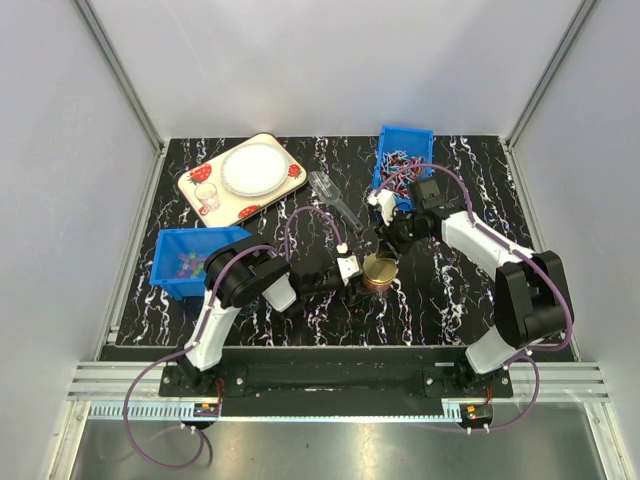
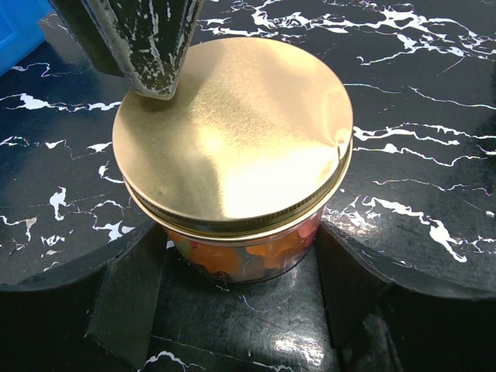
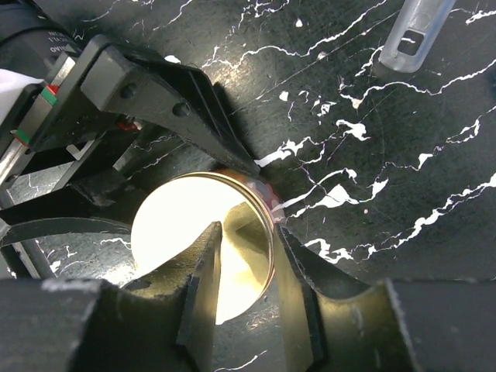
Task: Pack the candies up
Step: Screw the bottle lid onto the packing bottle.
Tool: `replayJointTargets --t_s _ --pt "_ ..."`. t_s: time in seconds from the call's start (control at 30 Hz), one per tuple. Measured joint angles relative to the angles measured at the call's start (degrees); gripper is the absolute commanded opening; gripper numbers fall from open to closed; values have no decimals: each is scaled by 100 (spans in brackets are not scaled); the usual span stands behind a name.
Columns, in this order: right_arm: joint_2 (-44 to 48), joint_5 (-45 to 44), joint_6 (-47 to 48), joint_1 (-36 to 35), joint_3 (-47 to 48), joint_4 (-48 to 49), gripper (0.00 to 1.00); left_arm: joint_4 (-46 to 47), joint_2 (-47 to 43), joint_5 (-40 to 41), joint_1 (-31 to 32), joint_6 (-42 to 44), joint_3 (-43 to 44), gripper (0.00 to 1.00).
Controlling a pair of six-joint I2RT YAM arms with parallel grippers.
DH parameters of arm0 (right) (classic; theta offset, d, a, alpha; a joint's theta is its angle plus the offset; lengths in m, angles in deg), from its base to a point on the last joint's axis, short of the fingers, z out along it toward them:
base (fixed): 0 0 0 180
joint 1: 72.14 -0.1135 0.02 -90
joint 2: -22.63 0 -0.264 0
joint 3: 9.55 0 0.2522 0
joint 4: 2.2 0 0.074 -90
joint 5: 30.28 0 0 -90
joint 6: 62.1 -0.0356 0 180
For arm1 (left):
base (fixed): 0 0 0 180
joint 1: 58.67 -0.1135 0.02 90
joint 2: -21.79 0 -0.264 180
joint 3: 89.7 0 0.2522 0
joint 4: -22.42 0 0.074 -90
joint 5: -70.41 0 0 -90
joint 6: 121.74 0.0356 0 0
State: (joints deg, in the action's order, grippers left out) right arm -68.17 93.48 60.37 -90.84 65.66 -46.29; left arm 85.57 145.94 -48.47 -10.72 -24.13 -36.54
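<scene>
Candies (image 2: 221, 260), orange and green, sit in the jar (image 2: 232, 132) left fingers (image 2: 128, 302) grip; right fingers' (image 3: 201, 294) state unclear.

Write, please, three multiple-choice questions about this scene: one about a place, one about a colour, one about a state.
1. Where on the table does the jar stand?
A) in the far left corner
B) in the middle, within the left claw
C) at the right edge

2. What colour is the jar's lid?
A) red
B) white
C) gold

3. How is the lid placed?
A) sitting on the jar
B) lying beside the jar
C) held in the air

Answers:
1 B, the top view shows the jar mid-table and the left wrist view shows a finger at each side.
2 C, it shines gold in both wrist views.
3 A, it covers the jar's mouth.
</scene>
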Motion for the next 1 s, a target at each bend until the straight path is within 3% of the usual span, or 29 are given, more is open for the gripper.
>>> replayJointTargets --t_s 0.3,0.8,1.0 --pt "20 -13 136 7 -142 81 26 -2 0 -26 2 2 2 73" --pt "472 -129 264 105 -494 79 22 -4 0 -68 48 2 2 62" --pt "592 -170 289 142 -573 55 23 -4 0 -70 48 2 2 62"
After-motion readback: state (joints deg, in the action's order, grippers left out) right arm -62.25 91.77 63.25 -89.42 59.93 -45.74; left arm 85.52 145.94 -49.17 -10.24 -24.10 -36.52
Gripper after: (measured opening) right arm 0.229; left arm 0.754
